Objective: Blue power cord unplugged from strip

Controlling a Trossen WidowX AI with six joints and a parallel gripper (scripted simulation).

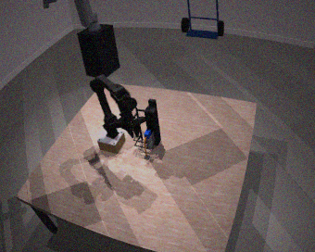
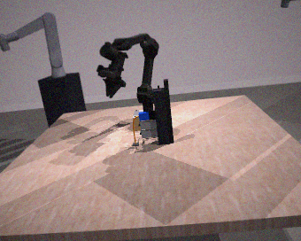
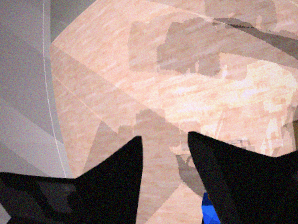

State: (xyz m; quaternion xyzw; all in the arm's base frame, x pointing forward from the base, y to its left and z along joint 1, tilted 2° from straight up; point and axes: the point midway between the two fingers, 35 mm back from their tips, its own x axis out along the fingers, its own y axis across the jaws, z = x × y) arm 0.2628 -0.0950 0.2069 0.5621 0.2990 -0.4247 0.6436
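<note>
The black power strip point(image 1: 153, 119) point(image 2: 164, 116) stands upright on the wooden table point(image 1: 198, 153) point(image 2: 238, 146). The blue plug point(image 1: 147, 132) point(image 2: 143, 116) point(image 3: 210, 215) sits in its face about halfway up, above a grey plug point(image 2: 147, 128). An orange cord point(image 2: 135, 129) hangs down beside them to the table. My gripper point(image 2: 111, 91) point(image 3: 165, 139) hangs in the air to the upper left of the blue plug, apart from it. Its fingers stand partly open with mostly bare table showing between them. In the wrist view the blue plug peeks out beside the right finger.
My arm's base box point(image 1: 111, 143) stands just left of the strip. A grey robot arm on a black pedestal point(image 1: 98, 48) point(image 2: 61, 95) stands behind the table. A blue hand trolley point(image 1: 202, 23) stands by the far wall.
</note>
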